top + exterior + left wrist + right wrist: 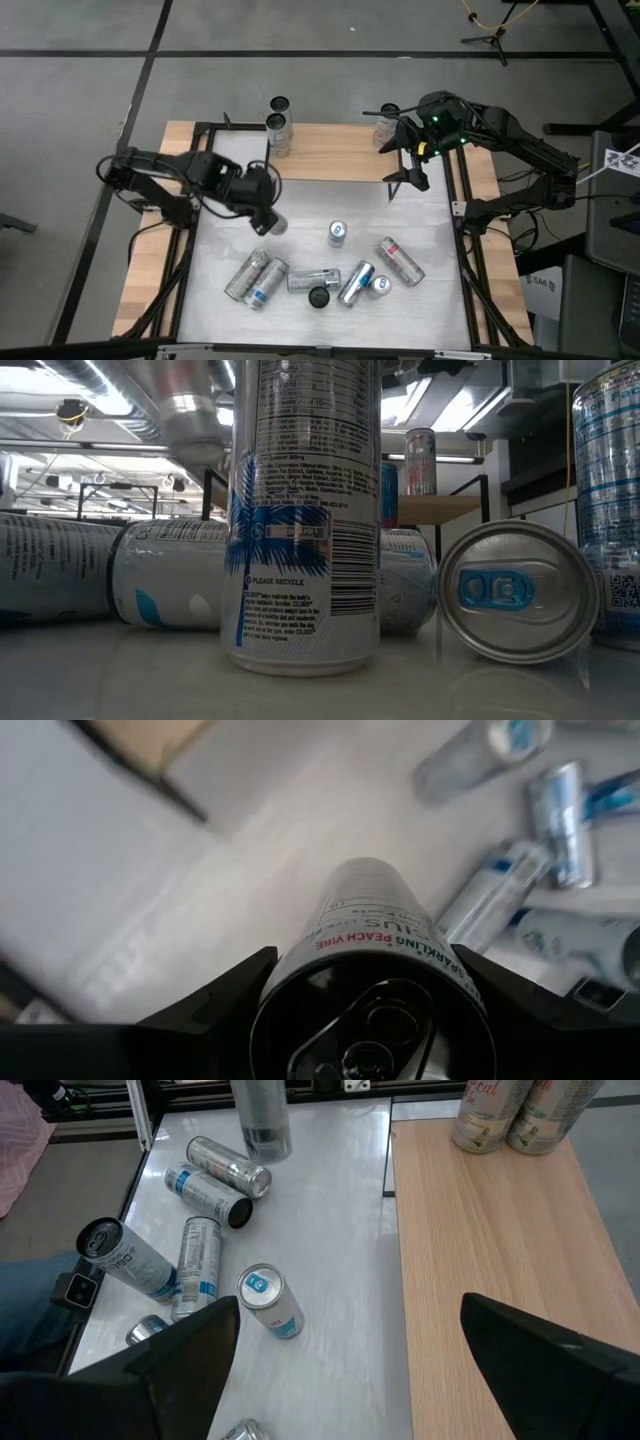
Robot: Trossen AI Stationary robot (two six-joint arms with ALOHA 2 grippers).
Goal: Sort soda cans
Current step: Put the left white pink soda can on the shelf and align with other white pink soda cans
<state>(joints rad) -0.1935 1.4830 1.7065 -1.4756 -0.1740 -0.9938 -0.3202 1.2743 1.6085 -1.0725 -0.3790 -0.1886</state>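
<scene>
My left gripper is over the white mat's left part, shut on a silver soda can with red lettering. The can also shows in the high view and, blurred, in the right wrist view. My right gripper is open and empty, above the line where the mat meets the far wooden board. Several cans lie on their sides in a cluster on the near part of the mat. One blue-topped can stands upright. My left gripper pinches the can between its two fingers, on the can's sides close to its pull-tab end. The fingers come from above and lie along the can. The can hangs below them, clear of the mat, its bottom end down.
Two cans stand on the far wooden board at the left and one with red marks stands at the right. Black frame rails border the mat. A can with blue palm print stands close in the low view.
</scene>
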